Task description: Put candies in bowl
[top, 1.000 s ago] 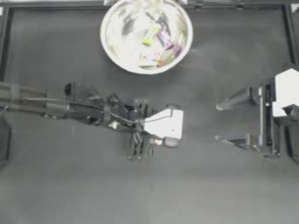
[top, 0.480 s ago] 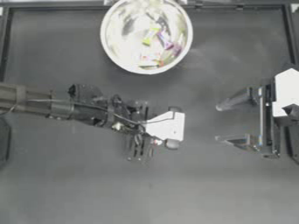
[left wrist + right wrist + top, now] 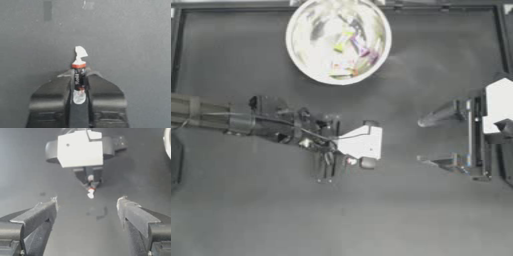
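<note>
Red-white candy (image 3: 79, 82) pinched upright between the left gripper's (image 3: 79, 75) closed jaws.

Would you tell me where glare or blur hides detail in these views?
Top view: glare washes out the bowl, smearing the candies inside. Left wrist view: the left gripper grips a red-white candy, its print barely legible. Right wrist view: that candy is a small blur.
</note>
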### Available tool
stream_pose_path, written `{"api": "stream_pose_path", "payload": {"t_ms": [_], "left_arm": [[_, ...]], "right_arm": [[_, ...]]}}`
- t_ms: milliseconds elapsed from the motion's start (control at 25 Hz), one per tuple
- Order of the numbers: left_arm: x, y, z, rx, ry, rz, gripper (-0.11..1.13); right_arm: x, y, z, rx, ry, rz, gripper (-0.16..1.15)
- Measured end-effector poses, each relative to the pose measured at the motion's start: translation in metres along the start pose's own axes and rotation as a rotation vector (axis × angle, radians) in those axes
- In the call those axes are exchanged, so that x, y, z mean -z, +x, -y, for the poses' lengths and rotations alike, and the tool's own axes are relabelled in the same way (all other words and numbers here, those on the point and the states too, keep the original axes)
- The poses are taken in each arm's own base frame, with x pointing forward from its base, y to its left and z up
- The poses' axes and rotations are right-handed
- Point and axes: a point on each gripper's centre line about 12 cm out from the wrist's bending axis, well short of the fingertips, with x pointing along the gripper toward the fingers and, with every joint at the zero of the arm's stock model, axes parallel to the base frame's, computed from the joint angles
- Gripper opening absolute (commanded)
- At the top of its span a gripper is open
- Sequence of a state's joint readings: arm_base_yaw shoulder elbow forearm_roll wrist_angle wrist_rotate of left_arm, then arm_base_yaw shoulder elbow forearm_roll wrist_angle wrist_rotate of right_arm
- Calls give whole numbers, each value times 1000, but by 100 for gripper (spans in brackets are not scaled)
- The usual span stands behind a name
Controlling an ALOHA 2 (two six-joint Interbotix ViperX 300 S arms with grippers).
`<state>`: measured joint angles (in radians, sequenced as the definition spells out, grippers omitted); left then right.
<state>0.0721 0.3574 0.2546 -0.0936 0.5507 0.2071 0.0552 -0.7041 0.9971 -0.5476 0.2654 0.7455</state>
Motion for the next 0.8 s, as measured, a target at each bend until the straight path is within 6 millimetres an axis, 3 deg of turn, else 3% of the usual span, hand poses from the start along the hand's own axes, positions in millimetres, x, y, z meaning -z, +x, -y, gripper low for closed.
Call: {"api": "stream_pose_path", "payload": {"t_ms": [480,800], "left_arm": [[-1,-4,0,7,-8,2,37],[-21,-67,-17,-27,-17,129,37]], "right_arm": [[0,0,0,-1,7,-1,100],[0,0,-1,-6,10,1,100]]}}
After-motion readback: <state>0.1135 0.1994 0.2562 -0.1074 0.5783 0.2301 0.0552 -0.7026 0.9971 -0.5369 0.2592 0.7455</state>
